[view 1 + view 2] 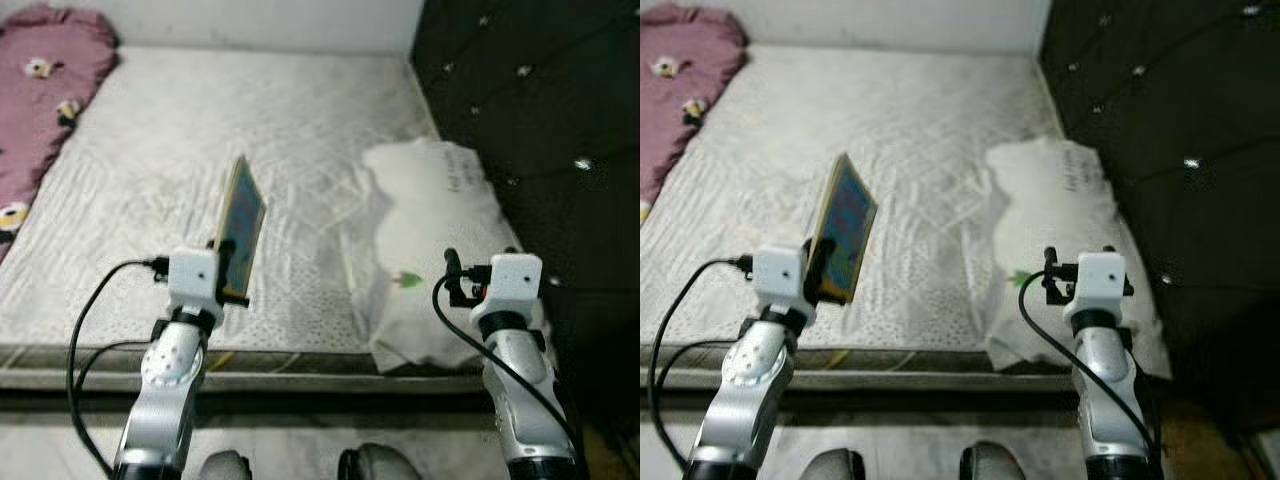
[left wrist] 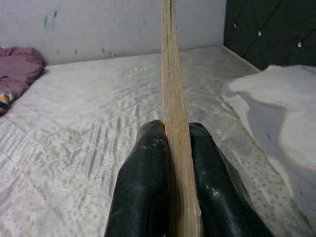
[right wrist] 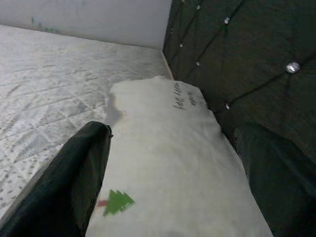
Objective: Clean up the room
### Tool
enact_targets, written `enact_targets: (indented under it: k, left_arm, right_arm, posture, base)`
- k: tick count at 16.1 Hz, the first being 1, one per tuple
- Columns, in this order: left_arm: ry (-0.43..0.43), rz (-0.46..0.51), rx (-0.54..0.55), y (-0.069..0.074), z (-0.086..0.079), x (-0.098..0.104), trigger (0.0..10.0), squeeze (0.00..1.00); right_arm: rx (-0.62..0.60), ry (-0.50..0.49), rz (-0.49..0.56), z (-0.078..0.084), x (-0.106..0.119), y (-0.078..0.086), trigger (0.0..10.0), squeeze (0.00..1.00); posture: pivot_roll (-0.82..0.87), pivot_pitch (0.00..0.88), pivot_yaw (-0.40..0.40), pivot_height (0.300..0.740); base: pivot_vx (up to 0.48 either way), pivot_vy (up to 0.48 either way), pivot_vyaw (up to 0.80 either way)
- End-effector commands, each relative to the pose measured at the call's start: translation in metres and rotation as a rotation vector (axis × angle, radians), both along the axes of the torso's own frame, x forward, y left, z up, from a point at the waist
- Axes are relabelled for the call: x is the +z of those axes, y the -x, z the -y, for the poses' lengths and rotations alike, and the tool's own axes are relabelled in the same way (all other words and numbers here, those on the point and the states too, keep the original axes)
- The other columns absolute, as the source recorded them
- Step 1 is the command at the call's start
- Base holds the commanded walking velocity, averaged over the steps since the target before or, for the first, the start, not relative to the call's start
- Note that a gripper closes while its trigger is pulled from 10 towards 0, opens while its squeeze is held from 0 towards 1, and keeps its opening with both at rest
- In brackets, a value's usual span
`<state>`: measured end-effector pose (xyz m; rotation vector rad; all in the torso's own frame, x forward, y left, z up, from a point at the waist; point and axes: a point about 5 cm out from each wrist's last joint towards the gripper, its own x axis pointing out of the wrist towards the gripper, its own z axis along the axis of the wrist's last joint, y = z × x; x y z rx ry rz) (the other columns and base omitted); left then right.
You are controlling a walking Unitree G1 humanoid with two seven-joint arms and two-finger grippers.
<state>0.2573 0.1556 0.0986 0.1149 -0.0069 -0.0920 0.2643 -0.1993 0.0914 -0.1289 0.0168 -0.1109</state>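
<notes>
Left gripper [image 2: 170, 148] clamps a thin book [image 1: 240, 228] edge-up above the mattress [image 1: 250, 130]. Right gripper [image 3: 173, 163], jaws wide apart and empty, hovers over the white pillow [image 1: 440, 240].

dark handwriting on white pillow [image 3: 168, 148], too blurred to read

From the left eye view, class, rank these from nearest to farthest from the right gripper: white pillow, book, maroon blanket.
1. White pillow: directly under the right gripper, against the dark headboard.
2. Book: across the mattress, clamped upright in the left gripper.
3. Maroon blanket: the far left corner.
</notes>
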Motion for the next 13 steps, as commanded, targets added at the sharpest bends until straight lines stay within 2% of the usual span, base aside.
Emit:
enact_targets:
  k: [1, 3, 6, 11, 13]
  left_arm:
    - [0.002, 0.015, 0.001, 0.0025, -0.0042, 0.0045, 10.0, 0.0]
    - [0.02, 0.024, -0.022, 0.001, -0.0005, 0.0068, 10.0, 0.0]
    - [0.042, 0.026, -0.015, -0.0009, -0.0033, 0.0075, 10.0, 0.0]
    - [0.05, 0.029, -0.029, -0.0005, -0.0019, 0.0089, 10.0, 0.0]
    - [0.054, 0.033, -0.029, -0.0018, -0.0016, 0.0099, 10.0, 0.0]
  right_arm:
    - [0.004, -0.01, -0.009, -0.0045, -0.0031, 0.0011, 10.0, 0.0]
    - [0.003, -0.013, -0.01, -0.0039, -0.0031, -0.0002, 10.0, 0.0]
    - [0.002, -0.021, -0.008, -0.0032, -0.003, -0.0005, 10.0, 0.0]
    - [0.003, -0.019, -0.01, -0.003, -0.0031, -0.0007, 10.0, 0.0]
    - [0.004, -0.017, -0.009, -0.003, -0.0029, -0.0007, 10.0, 0.0]
  posture:
    - [-0.02, 0.095, -0.013, 0.74]
    - [-0.03, 0.111, -0.017, 0.74]
    - [-0.03, 0.108, -0.019, 0.74]
    - [-0.03, 0.11, -0.02, 0.74]
    - [-0.03, 0.11, -0.02, 0.74]
  base:
    - [0.0, 0.0, 0.0]
    - [0.0, 0.0, 0.0]
    - [0.0, 0.0, 0.0]
    - [0.0, 0.0, -0.55]
    - [0.0, 0.0, -0.2]
